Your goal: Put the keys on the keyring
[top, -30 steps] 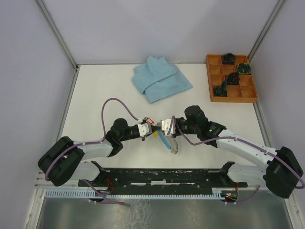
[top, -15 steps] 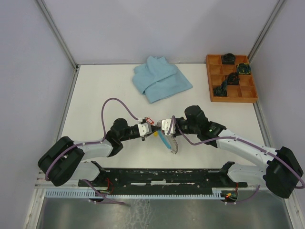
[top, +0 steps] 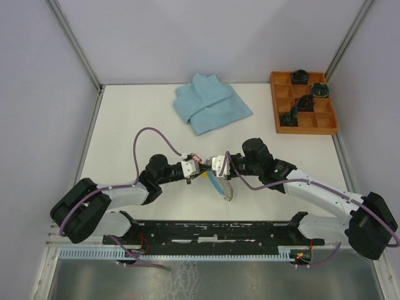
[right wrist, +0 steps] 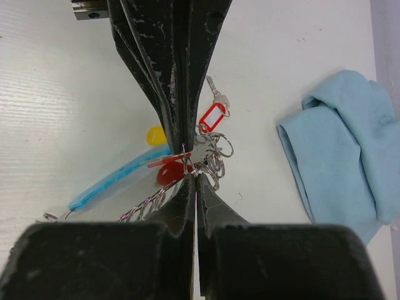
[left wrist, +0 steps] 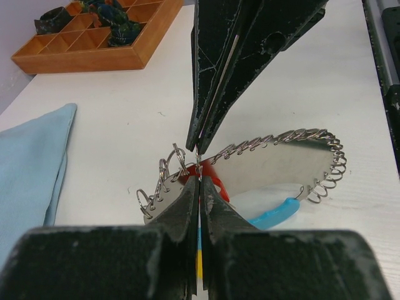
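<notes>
both shut: left gripper and right gripper meet tip-to-tip at keyring coil, mid-frame, likely steadying 1 turn to thread red-tagged key. Can't tell what each pinches.

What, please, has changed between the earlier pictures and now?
Very little: the left hand has not moved, and the red tag beside it shows less from above. The right hand stays put; both stay shut, tips meeting at the keyring; cloth and tray unmoved.
</notes>
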`<state>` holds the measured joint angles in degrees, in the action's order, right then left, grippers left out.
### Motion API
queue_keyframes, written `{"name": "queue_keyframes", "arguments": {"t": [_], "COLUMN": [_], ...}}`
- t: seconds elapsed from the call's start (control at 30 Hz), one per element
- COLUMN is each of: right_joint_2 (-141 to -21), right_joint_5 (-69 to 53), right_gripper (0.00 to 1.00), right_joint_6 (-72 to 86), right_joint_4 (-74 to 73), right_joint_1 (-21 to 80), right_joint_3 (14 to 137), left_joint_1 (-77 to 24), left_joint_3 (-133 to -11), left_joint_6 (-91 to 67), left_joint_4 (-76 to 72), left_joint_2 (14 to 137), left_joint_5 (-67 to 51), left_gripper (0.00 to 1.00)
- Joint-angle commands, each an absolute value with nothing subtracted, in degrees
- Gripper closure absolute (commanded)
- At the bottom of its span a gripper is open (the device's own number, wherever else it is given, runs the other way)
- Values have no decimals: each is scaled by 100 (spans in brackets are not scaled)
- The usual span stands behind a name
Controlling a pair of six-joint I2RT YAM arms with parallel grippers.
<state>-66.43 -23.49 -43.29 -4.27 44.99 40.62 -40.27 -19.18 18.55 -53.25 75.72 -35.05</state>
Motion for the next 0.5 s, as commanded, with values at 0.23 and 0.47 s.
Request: {"name": "queue_keyframes", "arguments": {"t": [0.23, 0.47], "right_joint_2": [-6491, -6506], "right_joint_5": [-2250, -2263], "right_gripper": [99, 99], "right_joint_6": [-4211, -4201], "right_joint_4": [-51, -41], "right_joint_1": [4526, 4526], "right_joint_3": [4098, 4104], "left_joint_1": [-4050, -4052], "left_joint_3": [-2110, -2106], "left_joint_6": [1774, 1777], "left_joint_4": [-5365, -5326], "left_joint_2": [7498, 7470], "left_joint_5": [-3403, -3357], "left_gripper": [97, 97]}}
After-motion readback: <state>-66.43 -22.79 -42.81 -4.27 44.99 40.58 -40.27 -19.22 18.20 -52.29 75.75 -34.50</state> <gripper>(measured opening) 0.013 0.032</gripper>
